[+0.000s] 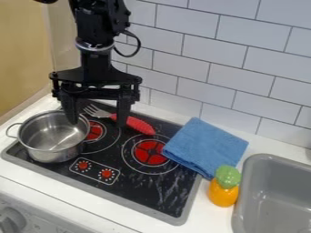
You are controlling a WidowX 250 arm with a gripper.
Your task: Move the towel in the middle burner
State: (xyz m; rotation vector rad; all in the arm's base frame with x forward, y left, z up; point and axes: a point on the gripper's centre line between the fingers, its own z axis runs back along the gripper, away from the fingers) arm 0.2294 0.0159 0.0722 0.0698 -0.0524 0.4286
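My gripper (97,123) hangs over the back left of the stove, its two fingers spread wide and nothing held between them. The blue folded towel (204,146) lies to the right of it, partly on the stove's right edge and partly on the white counter. Its left corner comes close to the red middle burner (149,152), which is mostly uncovered on the black stovetop (142,186).
A metal pot (52,148) stands on the stove's left side. Behind it and below the gripper lies a fork with a red handle (138,124). An orange and green toy (224,186) touches the towel's front, beside the grey sink (276,159). A tiled wall rises behind.
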